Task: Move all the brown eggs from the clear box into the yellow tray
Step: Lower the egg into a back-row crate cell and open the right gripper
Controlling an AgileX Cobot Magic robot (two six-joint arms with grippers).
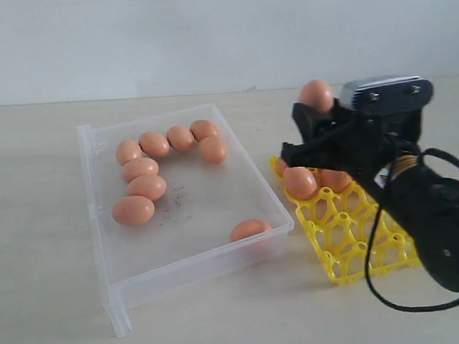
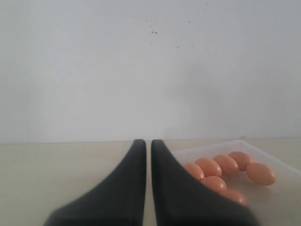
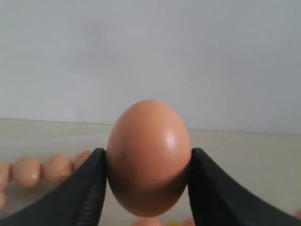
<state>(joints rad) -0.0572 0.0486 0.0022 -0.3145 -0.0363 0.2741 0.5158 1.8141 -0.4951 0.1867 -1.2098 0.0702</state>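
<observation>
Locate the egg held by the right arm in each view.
Exterior: held egg sits upper right, above the yellow tray in the picture.
Left wrist: not in it.
Right wrist: held egg fills the centre, clamped between both fingers.
Shared landmark: the row of eggs in the clear box shows in all three views.
</observation>
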